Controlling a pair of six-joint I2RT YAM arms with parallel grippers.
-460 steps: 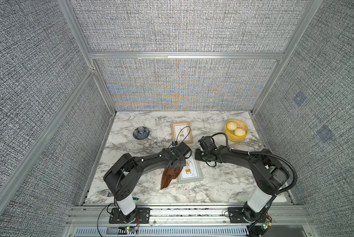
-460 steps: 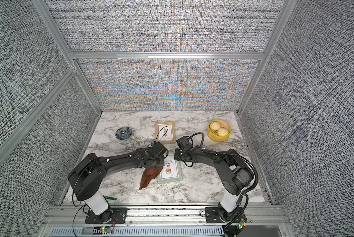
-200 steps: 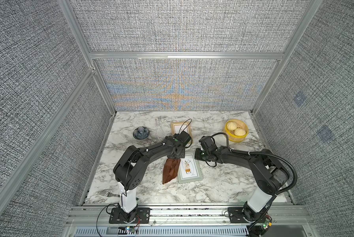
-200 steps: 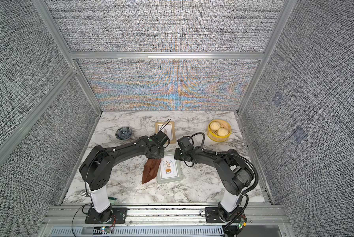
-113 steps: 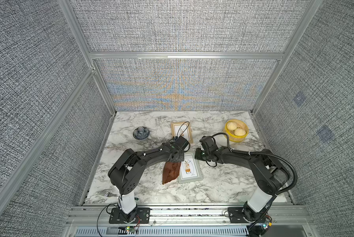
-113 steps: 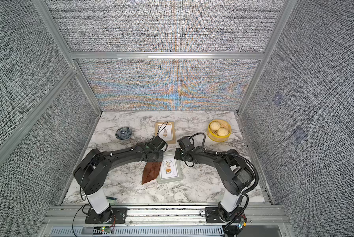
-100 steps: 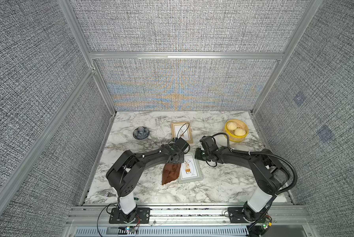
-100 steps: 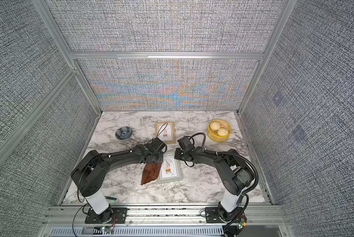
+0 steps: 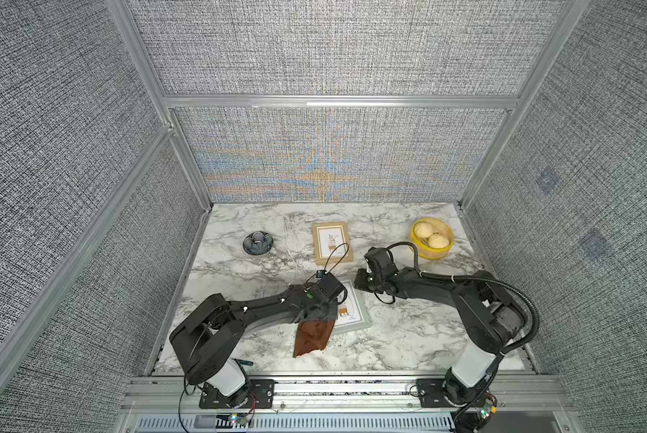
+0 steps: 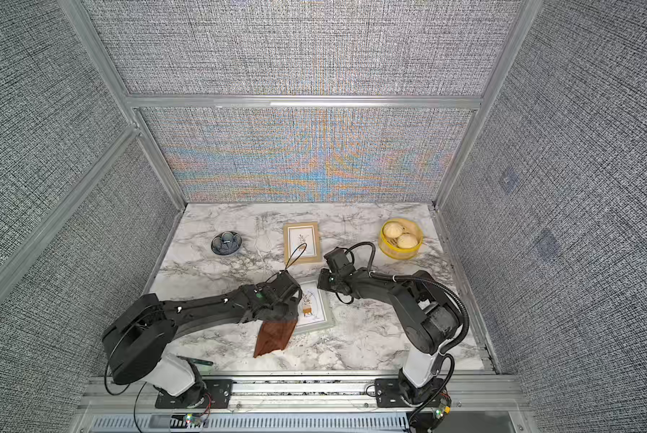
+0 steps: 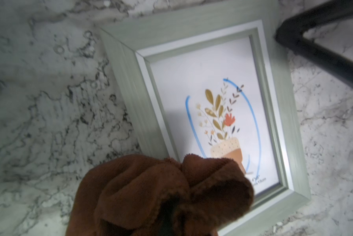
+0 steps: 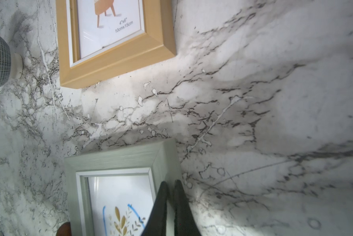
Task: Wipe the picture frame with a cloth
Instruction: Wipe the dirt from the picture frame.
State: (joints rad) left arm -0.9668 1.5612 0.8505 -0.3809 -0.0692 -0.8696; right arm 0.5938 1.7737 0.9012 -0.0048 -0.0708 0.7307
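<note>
Picture frames, two: grey-green picture frame (image 9: 359, 318) lying flat near the middle of the marble tabletop (image 9: 408, 337); wooden picture frame (image 9: 331, 236) flat, farther back, well apart.

Cloth (image 9: 312, 335), one: reddish-brown, plain, soft. Bunched into folds at the left gripper (image 9: 325, 312), overlapping a lower corner of the grey-green frame's glass, remainder trailing onto the marble toward the front edge.

Blue line (image 11: 255, 126), one: drawn on that glass, ringing the flower print.

Bowl (image 9: 258, 243), one: dark, patterned, back left.

Yellow container (image 9: 419, 251), one: back right, holding two buns (image 9: 428, 235).

Grippers, two: left clamped on the cloth; right gripper (image 12: 170, 183) with fingers pressed together, empty, tips at the grey-green frame's edge.
</note>
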